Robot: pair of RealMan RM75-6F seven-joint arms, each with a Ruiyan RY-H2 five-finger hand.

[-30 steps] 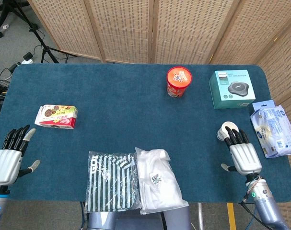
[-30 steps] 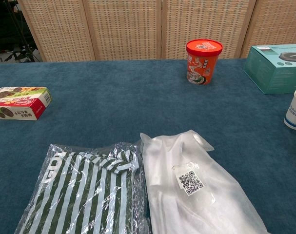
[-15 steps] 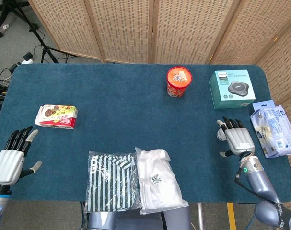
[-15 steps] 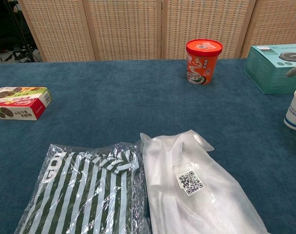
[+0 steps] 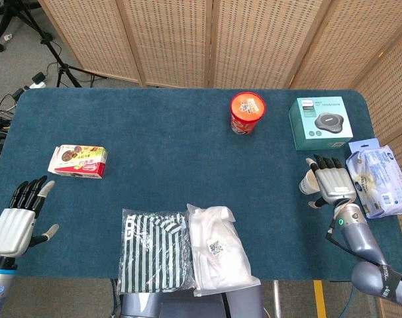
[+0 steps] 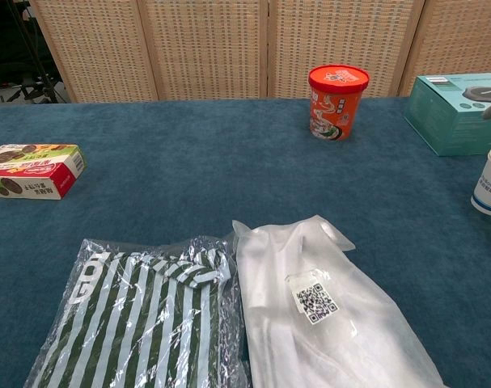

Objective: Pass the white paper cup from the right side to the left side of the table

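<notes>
Reaching for the cup is judged to be the step in hand: the right robot hand [image 5: 330, 179] is seen above and just beside the white paper cup [image 5: 309, 183], which stands upright on the right side of the table [image 5: 174, 152], in front of the teal box [image 5: 323, 123]. Fingers of that hand are extended over the cup; whether they touch it cannot be told, and no grip is visible. In the chest view only a fingertip shows above the cup at the frame edge. The left robot hand [image 5: 16, 222] is held spread and empty at the left edge of the table, well apart from the cup.

Next, the cup would need to be enclosed from the side without crushing its thin wall, then lifted and carried leftward.

Counted: one paper cup, one red noodle cup [image 5: 246, 112], one teal box, one snack box [image 5: 78, 161], one blue packet [image 5: 379, 177], two bagged garments [image 5: 187, 248].
</notes>
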